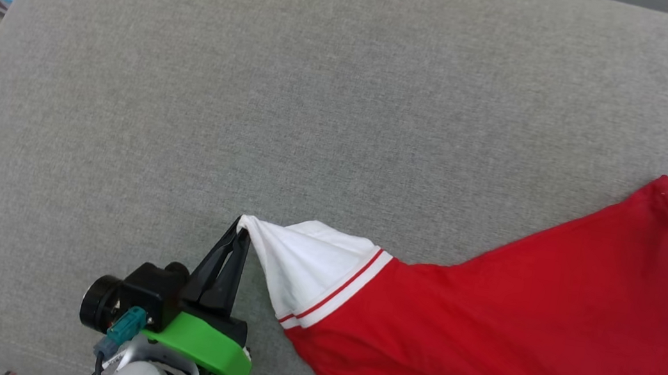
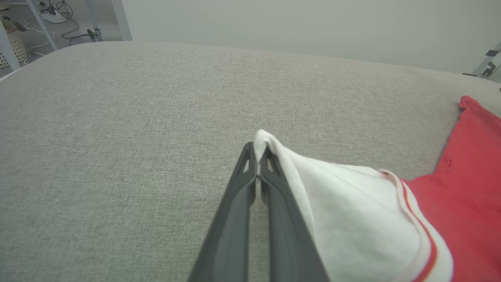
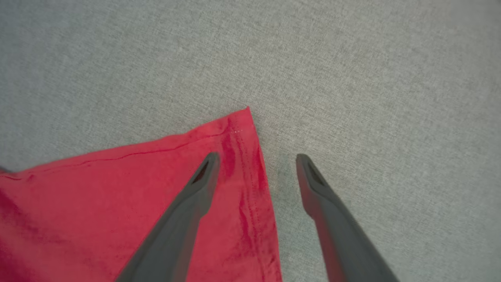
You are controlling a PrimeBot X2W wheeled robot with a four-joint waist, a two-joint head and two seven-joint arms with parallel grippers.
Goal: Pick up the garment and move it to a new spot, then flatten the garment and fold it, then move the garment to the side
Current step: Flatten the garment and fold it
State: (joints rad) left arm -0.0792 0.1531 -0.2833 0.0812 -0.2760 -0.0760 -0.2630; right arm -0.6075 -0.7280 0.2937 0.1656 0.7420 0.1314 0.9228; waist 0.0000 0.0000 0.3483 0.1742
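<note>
Garment [image 1: 517, 315] lies on the grey fabric surface [image 1: 322, 83], mostly flat, red body w/ one white sleeve [image 1: 310, 268] tapering to a point. L claw [image 1: 240, 231] is clamped tight on that sleeve tip, and the cloth tents up toward the tips. A red-white striped band [image 1: 338, 291] runs where white meets red. R claw [image 3: 254, 158] is at the garment's opposite red corner, jaws spread wide, gripping nothing. One finger is over red cloth just inside the hem, the other over bare fabric just beside the edge.
</note>
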